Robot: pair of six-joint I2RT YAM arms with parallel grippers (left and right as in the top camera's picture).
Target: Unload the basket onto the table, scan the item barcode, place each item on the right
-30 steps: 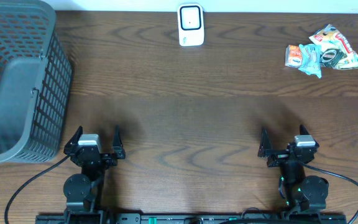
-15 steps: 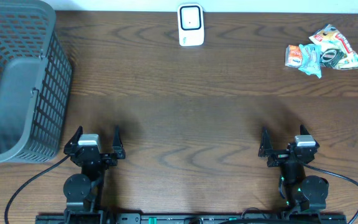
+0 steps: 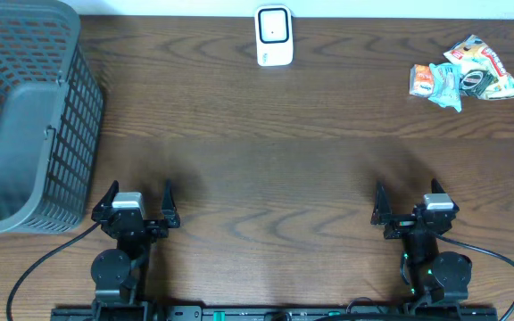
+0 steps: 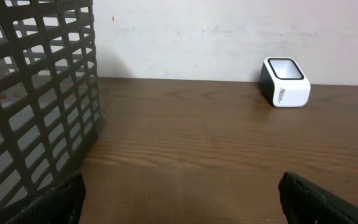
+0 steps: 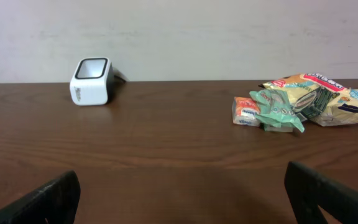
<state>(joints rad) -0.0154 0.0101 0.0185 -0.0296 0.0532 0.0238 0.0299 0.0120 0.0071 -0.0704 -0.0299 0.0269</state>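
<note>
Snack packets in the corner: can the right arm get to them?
Probably yes. The snack packets lie ahead of the right gripper, nothing stands between them, and its jaws are open. It looks like a long stretch, though.

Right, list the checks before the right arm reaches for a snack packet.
1. Right gripper open and empty: ok.
2. Left gripper open and empty: ok.
3. Snack packets piled at the far right of the table: ok.
4. Nothing lying between the right gripper and the packets: ok.
5. Scanner standing at the far edge, nothing in front of it: ok.
6. Barcode side of a packet located: cannot tell.
</note>
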